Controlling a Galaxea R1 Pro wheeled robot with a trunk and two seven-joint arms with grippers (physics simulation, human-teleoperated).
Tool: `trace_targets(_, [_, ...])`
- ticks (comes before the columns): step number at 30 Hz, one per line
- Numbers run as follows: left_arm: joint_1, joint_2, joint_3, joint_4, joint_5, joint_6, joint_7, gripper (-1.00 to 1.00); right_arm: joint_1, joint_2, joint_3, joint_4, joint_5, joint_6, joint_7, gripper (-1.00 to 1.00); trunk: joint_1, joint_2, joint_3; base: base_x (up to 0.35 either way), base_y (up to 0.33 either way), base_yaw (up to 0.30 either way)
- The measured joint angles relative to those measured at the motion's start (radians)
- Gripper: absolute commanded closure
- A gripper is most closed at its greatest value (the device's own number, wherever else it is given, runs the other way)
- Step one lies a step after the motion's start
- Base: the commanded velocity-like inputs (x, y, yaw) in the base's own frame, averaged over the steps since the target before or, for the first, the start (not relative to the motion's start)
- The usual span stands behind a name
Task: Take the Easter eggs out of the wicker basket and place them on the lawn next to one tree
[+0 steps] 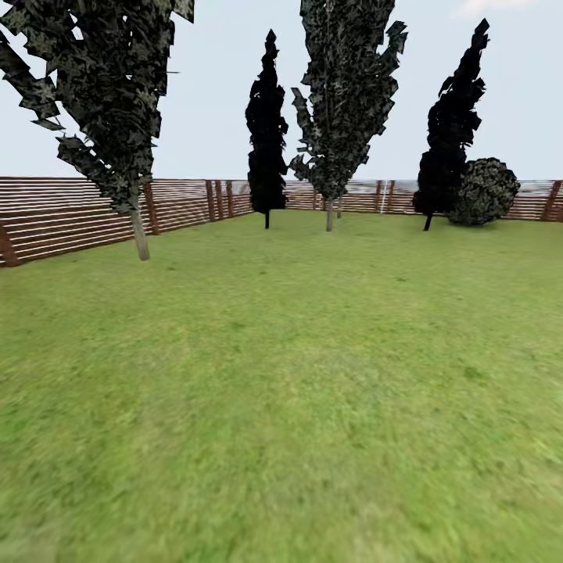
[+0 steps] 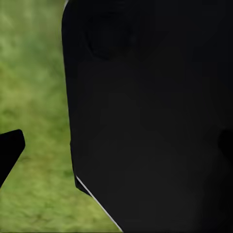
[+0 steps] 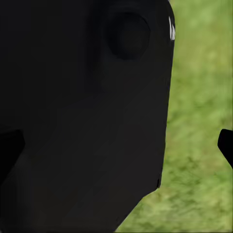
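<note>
The lawn (image 1: pixel 297 391) spreads wide and green ahead of me in the head view, up to the garden's brown slat fence (image 1: pixel 70 215). The wicker basket and the three Easter eggs are out of view, and so is a thick-trunked, broad-canopied tree. In the left wrist view my left gripper (image 2: pixel 116 148) hangs over grass in front of a black part of my body, its fingertips (image 2: pixel 9 150) far apart and holding nothing. My right gripper (image 3: pixel 116 145) is likewise open, one fingertip (image 3: pixel 226 145) showing over the grass.
Two tall ragged grey-green trees with thin pale trunks stand at the left (image 1: pixel 139 234) and middle back (image 1: pixel 329 215). Two dark narrow cypress-like trees (image 1: pixel 267 156) (image 1: pixel 450 148) and a round bush (image 1: pixel 485 191) line the far fence.
</note>
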Motion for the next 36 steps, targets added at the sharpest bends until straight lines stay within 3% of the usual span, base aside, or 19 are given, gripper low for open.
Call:
trace_targets(5, [0.029, 0.028, -0.003, -0.001, 0.0, 0.0, 0.0, -1.0, -0.028, -0.028, 0.001, 0.004, 0.005, 0.0, 0.006, -1.0, 0.0, 0.0, 0.0, 0.0, 0.0, 0.0])
trace_targets(13, [0.053, 0.062, 0.003, -0.01, 0.005, 0.003, -0.009, -1.0, -0.066, -0.073, 0.002, 0.004, 0.007, -0.005, -0.001, -1.0, -0.001, 0.0, 0.0, 0.321, -0.005, -0.079])
trace_targets(36, [0.053, 0.061, 0.003, -0.01, 0.006, 0.003, -0.008, -1.0, -0.065, -0.079, -0.001, 0.004, 0.004, -0.006, 0.007, -1.0, -0.001, 0.0, 0.0, 0.341, 0.0, -0.296])
